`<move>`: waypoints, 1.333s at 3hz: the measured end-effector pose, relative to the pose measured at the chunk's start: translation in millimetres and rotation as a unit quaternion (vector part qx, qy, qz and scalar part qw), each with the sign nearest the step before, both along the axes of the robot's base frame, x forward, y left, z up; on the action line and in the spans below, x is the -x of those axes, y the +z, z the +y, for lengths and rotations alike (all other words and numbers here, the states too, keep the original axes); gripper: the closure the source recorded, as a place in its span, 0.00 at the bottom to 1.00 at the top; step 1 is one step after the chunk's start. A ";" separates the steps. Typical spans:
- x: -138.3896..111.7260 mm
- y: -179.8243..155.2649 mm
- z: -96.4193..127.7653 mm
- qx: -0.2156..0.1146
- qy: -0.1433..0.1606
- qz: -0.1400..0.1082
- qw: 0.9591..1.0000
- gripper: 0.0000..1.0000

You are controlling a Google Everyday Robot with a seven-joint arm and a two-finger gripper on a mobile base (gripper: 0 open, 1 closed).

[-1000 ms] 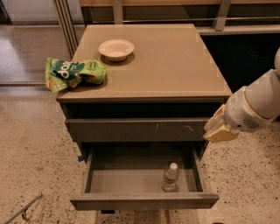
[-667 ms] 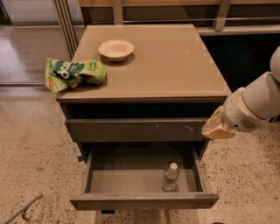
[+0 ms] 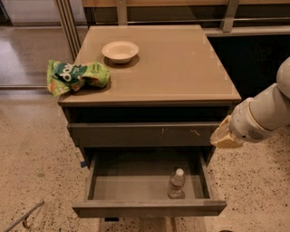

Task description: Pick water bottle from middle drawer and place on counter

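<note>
Water bottle (image 3: 176,183) upright in open middle drawer (image 3: 149,208), right of centre, at 7 o'clock from gripper (image 3: 225,136), apart. Gripper beside scratched drawer front (image 3: 140,134); it's shut. Green bag (image 3: 77,76) lettering unreadable.

speckled terrazzo floor (image 3: 31,154) spreads across the foreground, and a glossy tan floor (image 3: 27,54) lies beyond it at upper left. metal poles (image 3: 68,22) stand behind. a wooden rail (image 3: 158,3) runs along the top. a dark recess (image 3: 258,59) fills the right. the gripper (image 3: 225,134) hangs at right, above the terrazzo.
</note>
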State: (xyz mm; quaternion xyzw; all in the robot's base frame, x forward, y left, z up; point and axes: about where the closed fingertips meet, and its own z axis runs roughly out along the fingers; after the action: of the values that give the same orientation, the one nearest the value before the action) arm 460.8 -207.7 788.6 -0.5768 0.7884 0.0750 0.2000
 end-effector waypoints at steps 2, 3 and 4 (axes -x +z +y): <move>-26.5 -149.1 -51.4 -0.036 -0.008 -0.026 0.999 1.00; -23.8 -172.8 -48.6 -0.046 -0.005 -0.009 0.999 1.00; -23.8 -172.8 -48.6 -0.046 -0.005 -0.009 0.999 0.81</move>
State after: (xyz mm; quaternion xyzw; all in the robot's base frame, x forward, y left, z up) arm 484.6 -256.3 615.8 -0.5633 0.7855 0.1049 0.2337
